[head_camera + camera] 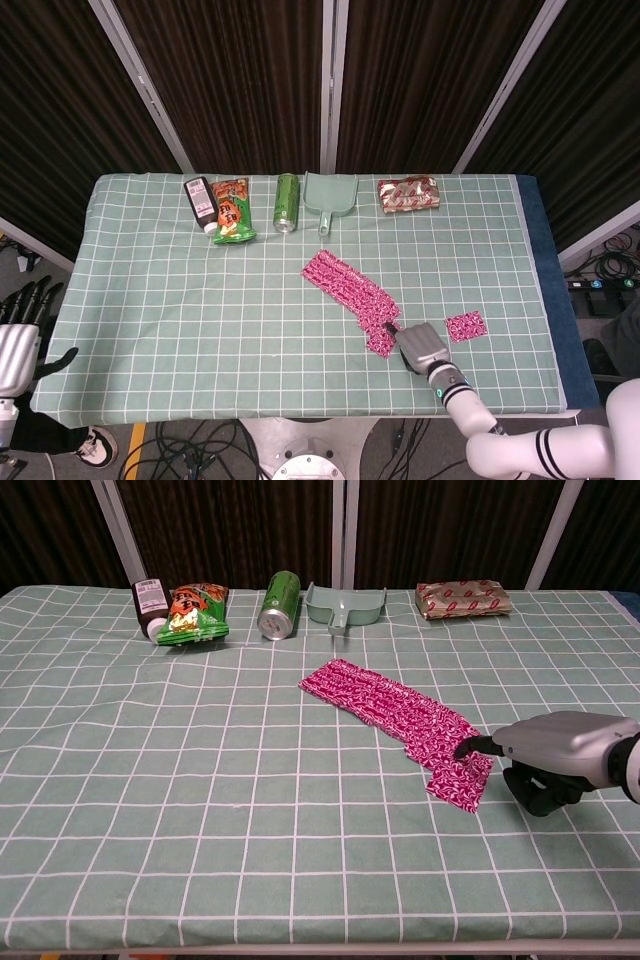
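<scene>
Pink cloth [405, 723] end under right robot hand [545, 762], grip unclear.

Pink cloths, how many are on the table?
3. The long pink cloth lies mid-table, its near end under the right hand. The small pink cloth lies just right of that hand. Another small one overlaps the long cloth's near end.

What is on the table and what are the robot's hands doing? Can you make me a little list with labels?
right hand: right hand pinches the near end of the long pink patterned cloth, where another small pink square overlaps it
left hand: left hand off the table's left edge, fingers apart, holding nothing
loose piece: small pink patterned square lies apart, to the right
back row: dark bottle, green-orange snack bag, green can, pale green dustpan, red-brown wrapped packet
surface: green checked tablecloth
</scene>
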`<state>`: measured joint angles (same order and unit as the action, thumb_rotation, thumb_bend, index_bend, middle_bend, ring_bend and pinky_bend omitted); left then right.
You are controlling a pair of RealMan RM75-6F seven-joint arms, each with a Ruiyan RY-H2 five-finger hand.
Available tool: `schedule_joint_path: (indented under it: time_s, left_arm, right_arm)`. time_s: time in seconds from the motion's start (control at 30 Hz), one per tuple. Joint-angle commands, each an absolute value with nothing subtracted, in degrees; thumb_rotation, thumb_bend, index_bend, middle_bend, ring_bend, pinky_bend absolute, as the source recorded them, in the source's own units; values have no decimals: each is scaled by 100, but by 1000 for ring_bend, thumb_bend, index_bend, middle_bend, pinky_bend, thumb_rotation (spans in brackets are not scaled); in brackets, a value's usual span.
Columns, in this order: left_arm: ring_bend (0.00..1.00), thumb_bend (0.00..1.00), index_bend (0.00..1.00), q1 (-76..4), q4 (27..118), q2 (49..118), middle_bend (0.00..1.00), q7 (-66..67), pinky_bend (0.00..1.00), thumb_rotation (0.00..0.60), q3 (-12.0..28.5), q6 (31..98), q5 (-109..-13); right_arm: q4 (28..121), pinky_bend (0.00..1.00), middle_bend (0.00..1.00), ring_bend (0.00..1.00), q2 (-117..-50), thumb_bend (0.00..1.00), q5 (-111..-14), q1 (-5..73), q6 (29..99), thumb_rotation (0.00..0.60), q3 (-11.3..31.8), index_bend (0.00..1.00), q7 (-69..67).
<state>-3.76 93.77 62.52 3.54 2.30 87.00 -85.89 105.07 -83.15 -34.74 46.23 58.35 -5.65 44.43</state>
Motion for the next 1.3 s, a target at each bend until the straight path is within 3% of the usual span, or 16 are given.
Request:
schedule_joint_path:
  time_s: [0.03,1.3]
  left_arm:
    - [0,167,80,-370,9391,6244,11,345,110,600,227,8711,-8600]
    - [0,168,81,-319,9444,6122,11,178,110,600,303,8813,-8555]
  right_arm:
    - [10617,759,858,836,-8307,990,-3559,4592,5918,600,-635,101,4489]
    - [11368,759,859,835,-8435,992,-3971,4552,6244,600,-1015,115,4935]
